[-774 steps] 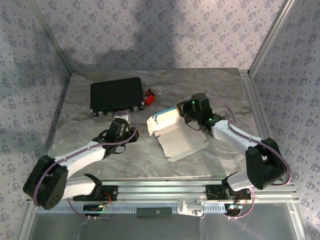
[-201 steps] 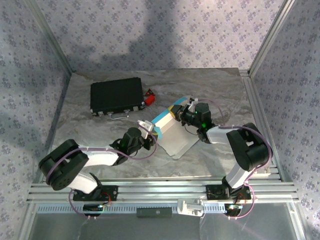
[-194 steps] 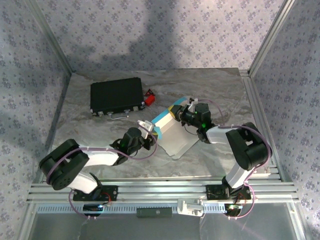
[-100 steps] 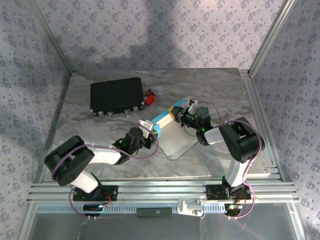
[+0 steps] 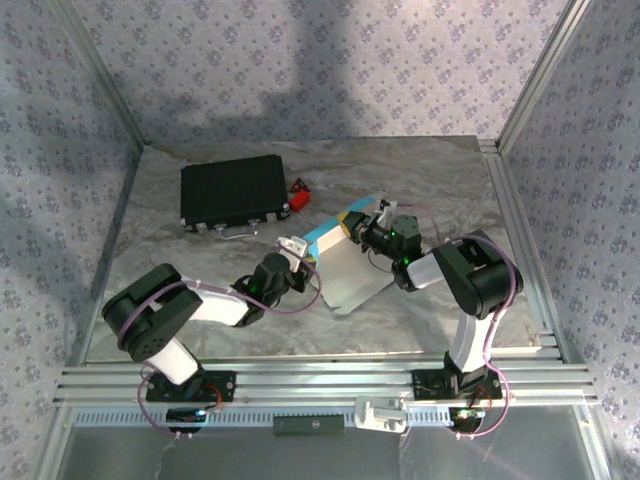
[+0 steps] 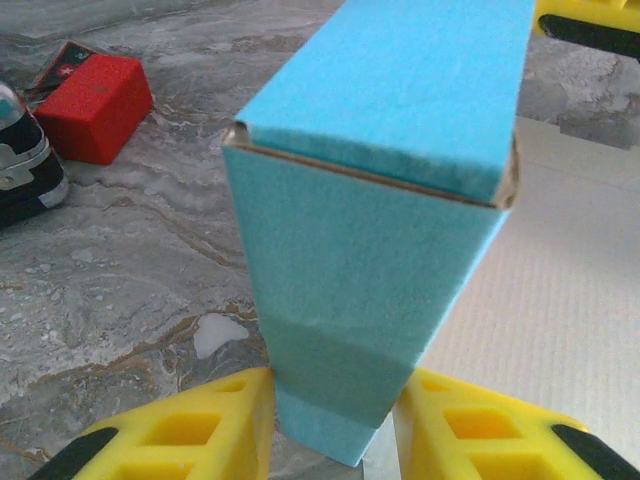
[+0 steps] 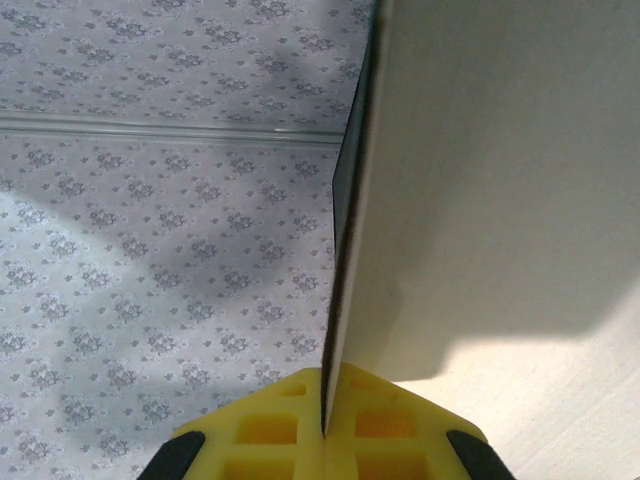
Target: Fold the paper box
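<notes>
The box (image 5: 345, 270) lies near the middle of the table (image 5: 180, 270), between the two arms. It is half folded: a white panel lies flat towards the near edge, and a cyan strip stands up along its far left side.

The left pincer (image 5: 295, 250) is at the box's left end. Seen from the left wrist, the left pincer (image 6: 335, 425) has its yellow fingers (image 6: 200, 435) on either side of the lower end of a folded cyan part of the box (image 6: 390, 200), and both seem to touch it, but it is still closing on the box. That cyan part rises up and away from the fingers, and its upper face bends back at a crease. The white panel lies to its right.

The right pincer (image 5: 358, 225) is at the far right end of the box, close to the cyan strip. From the right wrist, the right pincer (image 7: 325, 430) is pressed together on a thin wall of the box (image 7: 480, 200). The card is seen edge-on, running straight up from between the fingertips, with its white side to the right.

A black case (image 5: 232, 190) lies at the far left of the table, well apart from the box. A small red block (image 5: 298, 192) sits just beside the case's right end, and the left wrist shows the red block (image 6: 95, 105) on the table to the left of the box.
</notes>
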Robot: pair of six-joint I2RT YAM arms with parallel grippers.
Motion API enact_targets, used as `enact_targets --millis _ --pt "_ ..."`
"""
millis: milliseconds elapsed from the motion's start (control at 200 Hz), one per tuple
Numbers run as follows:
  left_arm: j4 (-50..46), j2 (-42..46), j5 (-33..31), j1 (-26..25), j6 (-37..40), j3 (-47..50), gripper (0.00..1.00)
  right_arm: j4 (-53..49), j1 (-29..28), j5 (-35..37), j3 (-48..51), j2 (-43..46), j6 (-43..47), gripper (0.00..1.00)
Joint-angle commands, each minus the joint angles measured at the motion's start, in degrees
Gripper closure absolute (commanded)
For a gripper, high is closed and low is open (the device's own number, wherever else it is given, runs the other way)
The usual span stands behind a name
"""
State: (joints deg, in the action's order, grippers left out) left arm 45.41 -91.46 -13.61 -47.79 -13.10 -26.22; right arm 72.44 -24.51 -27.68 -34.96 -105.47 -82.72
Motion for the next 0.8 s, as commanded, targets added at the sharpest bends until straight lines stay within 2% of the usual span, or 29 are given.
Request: enact_targets --millis 0,495,605,795 --pt "5.93 -0.96 -4.97 0.07 -1.46 -2.16 0.65 -1.71 -1.17 -1.69 1.66 -2.69 0.65 1.00" --pt "6.62 -4.80 -15.28 -2.89 -2.19 -5.32 0.67 0.18 -2.36 -0.04 1.13 -3.97 -1.56 1.00" --pt "7.06 -5.86 -17.18 -3.53 -2.58 -6.19 0.69 0.08 -2.29 -0.01 1.19 -4.04 -1.91 1.00" --pt "6.61 -7.45 -19.79 -4.72 -3.18 -7.91 0.79 0.04 -2.35 0.61 1.56 -4.09 -2.24 1.00"
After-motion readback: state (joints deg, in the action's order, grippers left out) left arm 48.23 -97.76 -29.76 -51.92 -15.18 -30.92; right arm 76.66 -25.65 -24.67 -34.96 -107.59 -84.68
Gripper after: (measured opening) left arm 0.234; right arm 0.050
